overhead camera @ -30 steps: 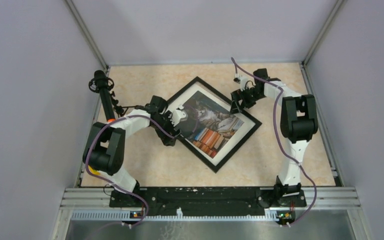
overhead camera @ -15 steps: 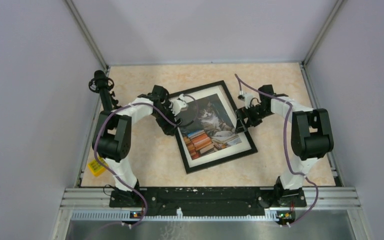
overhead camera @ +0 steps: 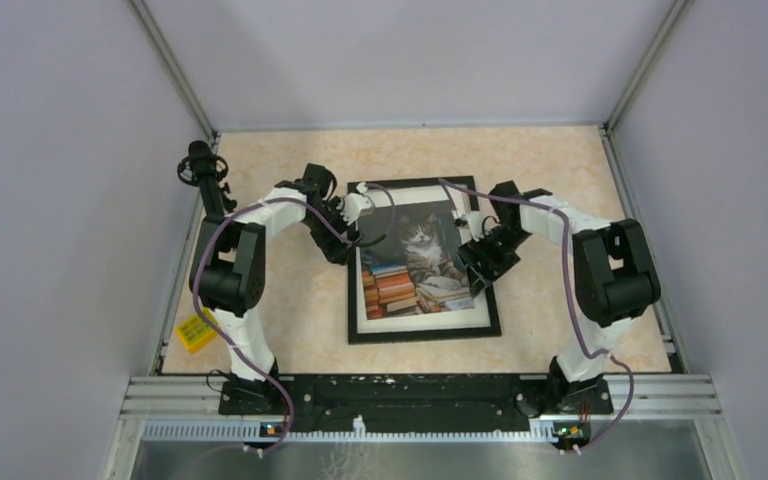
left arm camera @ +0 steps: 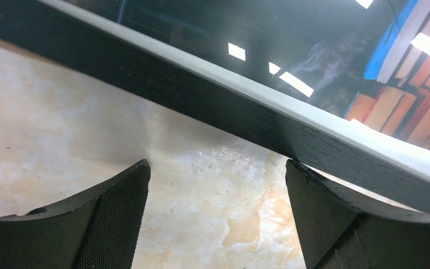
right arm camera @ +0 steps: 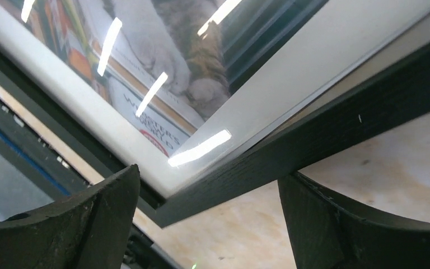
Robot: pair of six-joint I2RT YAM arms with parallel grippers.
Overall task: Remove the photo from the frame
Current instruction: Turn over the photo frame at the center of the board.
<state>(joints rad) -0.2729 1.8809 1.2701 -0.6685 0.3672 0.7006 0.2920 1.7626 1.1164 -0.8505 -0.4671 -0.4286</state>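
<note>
Arms bent inward, low. Left gripper (overhead camera: 345, 243) sits at the left edge of the frame (overhead camera: 420, 335), right gripper (overhead camera: 475, 268) at its right edge; both jaws apart. Right wrist alone shows a frame corner between the fingers and glare over the photo (right arm camera: 162, 50).

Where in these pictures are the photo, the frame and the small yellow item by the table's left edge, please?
the photo (overhead camera: 415, 272), top external view, near the print's middle.
the frame (left arm camera: 201, 98), left wrist view, on its black border.
the yellow item (overhead camera: 195, 332), top external view, on its middle.

The right gripper (right arm camera: 208, 180), jaws spread wide, flanked a black corner of the frame (right arm camera: 336, 120), the photo (right arm camera: 162, 61) glinting inside.
</note>
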